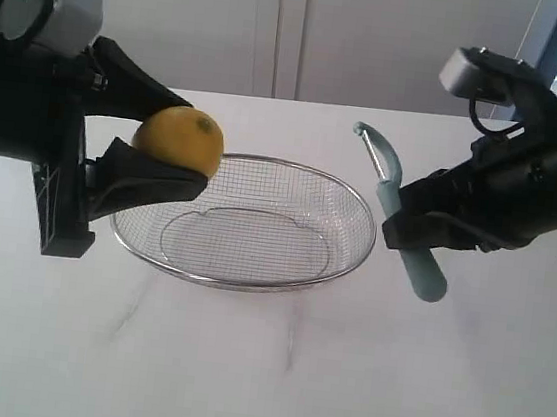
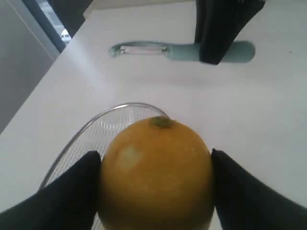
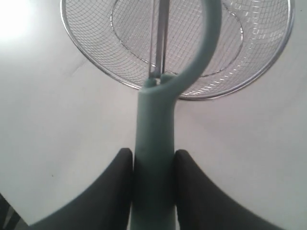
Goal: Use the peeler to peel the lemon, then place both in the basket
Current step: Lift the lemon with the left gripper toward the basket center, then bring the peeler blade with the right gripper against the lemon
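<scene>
My left gripper (image 1: pixel 180 142) is shut on the yellow lemon (image 1: pixel 179 138), holding it in the air over the left rim of the wire basket (image 1: pixel 350 245). From the left wrist the lemon (image 2: pixel 156 175) fills the space between both black fingers (image 2: pixel 72 191), its nub end turned away from the wrist camera. On the right, my right gripper (image 1: pixel 395 220) is shut on the pale teal peeler (image 1: pixel 415 267) at its handle. The peeler's metal blade (image 3: pixel 159 36) points over the basket (image 3: pixel 86 52), and its handle (image 3: pixel 154 158) sits pinched between the fingers.
The basket rests on a white tabletop (image 1: pixel 260 368) with faint grey veins. A pale wall or cabinet front runs behind the table. Dark window framing (image 2: pixel 48 21) shows past the table edge in the left wrist view.
</scene>
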Controlling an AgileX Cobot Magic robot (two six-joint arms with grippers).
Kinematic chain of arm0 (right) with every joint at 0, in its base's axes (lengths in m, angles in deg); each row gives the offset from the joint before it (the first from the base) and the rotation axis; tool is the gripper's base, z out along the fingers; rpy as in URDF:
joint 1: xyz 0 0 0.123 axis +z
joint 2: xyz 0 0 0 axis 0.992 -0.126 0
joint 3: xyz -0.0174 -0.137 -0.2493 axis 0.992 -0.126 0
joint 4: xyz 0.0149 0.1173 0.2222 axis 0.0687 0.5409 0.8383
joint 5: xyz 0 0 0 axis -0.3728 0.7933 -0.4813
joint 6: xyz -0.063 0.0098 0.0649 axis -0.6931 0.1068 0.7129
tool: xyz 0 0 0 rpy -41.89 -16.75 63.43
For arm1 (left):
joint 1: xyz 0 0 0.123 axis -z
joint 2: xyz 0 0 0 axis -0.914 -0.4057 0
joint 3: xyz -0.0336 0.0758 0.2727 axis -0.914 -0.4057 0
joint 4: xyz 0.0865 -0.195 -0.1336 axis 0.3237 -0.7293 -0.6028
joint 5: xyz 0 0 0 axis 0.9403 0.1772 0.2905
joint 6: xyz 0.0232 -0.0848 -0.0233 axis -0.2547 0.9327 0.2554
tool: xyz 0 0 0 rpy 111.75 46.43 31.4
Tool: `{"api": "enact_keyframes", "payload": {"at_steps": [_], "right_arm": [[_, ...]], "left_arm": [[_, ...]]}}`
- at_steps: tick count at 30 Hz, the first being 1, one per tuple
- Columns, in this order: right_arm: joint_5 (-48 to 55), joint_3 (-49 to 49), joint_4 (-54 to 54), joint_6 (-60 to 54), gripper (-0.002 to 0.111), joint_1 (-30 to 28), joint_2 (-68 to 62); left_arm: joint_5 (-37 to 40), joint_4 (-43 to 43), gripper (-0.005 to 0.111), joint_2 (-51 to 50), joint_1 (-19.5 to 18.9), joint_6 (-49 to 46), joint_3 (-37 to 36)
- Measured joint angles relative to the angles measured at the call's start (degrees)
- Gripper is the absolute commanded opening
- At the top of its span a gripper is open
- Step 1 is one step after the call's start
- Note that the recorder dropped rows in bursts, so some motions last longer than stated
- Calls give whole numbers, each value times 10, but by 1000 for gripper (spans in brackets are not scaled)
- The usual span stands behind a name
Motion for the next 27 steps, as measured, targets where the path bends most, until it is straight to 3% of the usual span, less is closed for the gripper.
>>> {"api": "enact_keyframes", "payload": {"at_steps": [3,9,27], "right_arm": [[12,0,53,-47,0,0,-14],[64,0,161,-133,0,0,-43],[58,0,185,-149,0,17,-56]], "left_arm": [[16,-53,0,0,0,-45,-1],[25,-68,0,0,0,-62,-1],[25,-69,0,0,0,-63,-1]]}}
